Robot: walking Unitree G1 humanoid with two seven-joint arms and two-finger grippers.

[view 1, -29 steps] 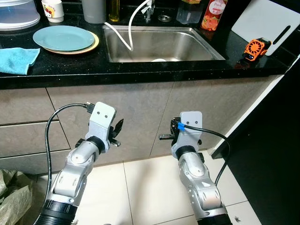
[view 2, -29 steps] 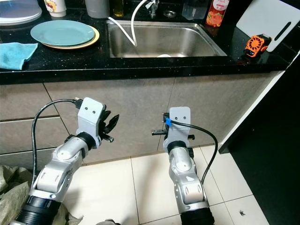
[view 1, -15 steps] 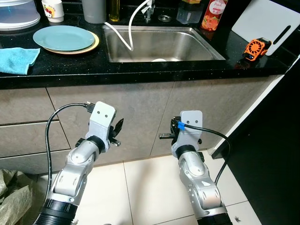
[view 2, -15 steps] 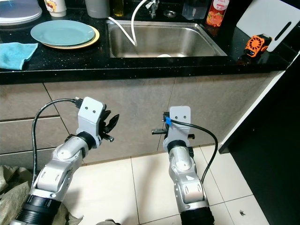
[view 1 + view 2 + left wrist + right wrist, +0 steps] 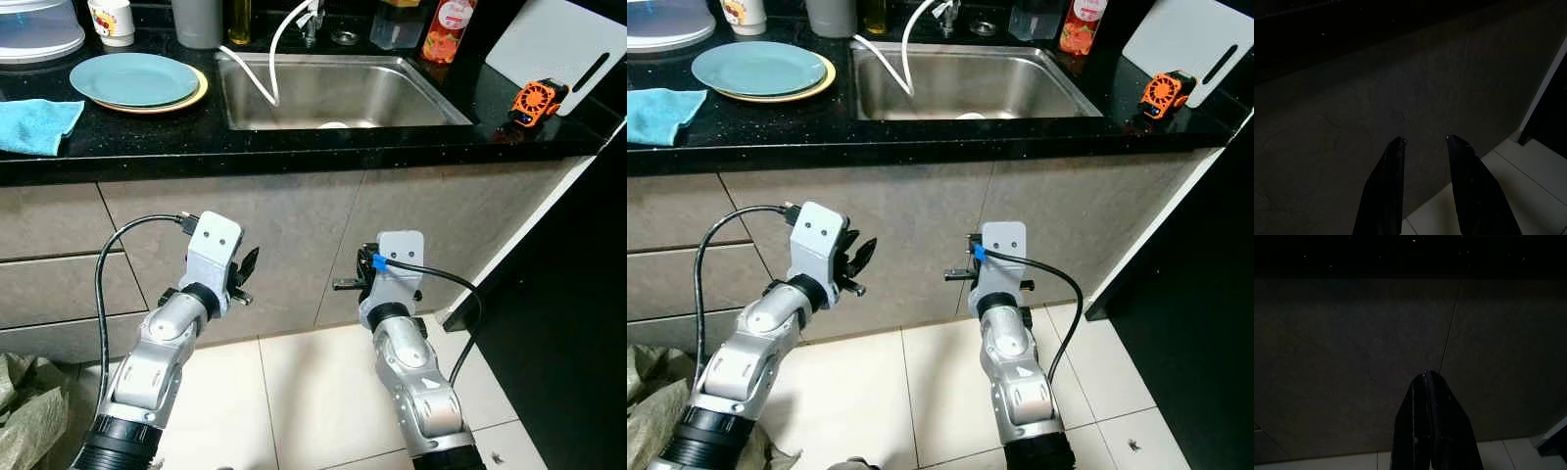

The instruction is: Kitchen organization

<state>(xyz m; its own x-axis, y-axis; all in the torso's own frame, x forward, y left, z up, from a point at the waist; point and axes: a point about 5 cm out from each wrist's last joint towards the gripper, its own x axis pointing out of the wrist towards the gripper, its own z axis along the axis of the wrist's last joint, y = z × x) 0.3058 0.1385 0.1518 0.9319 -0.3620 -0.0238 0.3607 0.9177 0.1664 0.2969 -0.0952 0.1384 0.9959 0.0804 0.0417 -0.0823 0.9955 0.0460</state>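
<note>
Both arms hang low in front of the grey cabinet fronts point(image 5: 294, 215), below the black countertop point(image 5: 294, 147). My left gripper point(image 5: 1425, 139) is open, its two black fingers apart with nothing between them, pointing at the cabinet face. My right gripper point(image 5: 1426, 373) is shut on nothing, aimed at the seam between two cabinet doors. On the counter, a teal plate point(image 5: 134, 77) lies on a yellow plate, with a blue cloth point(image 5: 34, 125) to its left. The steel sink point(image 5: 392, 93) has a white hose point(image 5: 257, 73) hanging into it.
A red-labelled bottle point(image 5: 446, 24), a white cutting board point(image 5: 563, 44) and an orange gadget point(image 5: 536, 101) stand right of the sink. A mug point(image 5: 110, 20) and a grey cup point(image 5: 196, 22) are at the back left. A dark panel point(image 5: 578, 323) rises at the right; a crumpled bag point(image 5: 24, 411) lies at the lower left.
</note>
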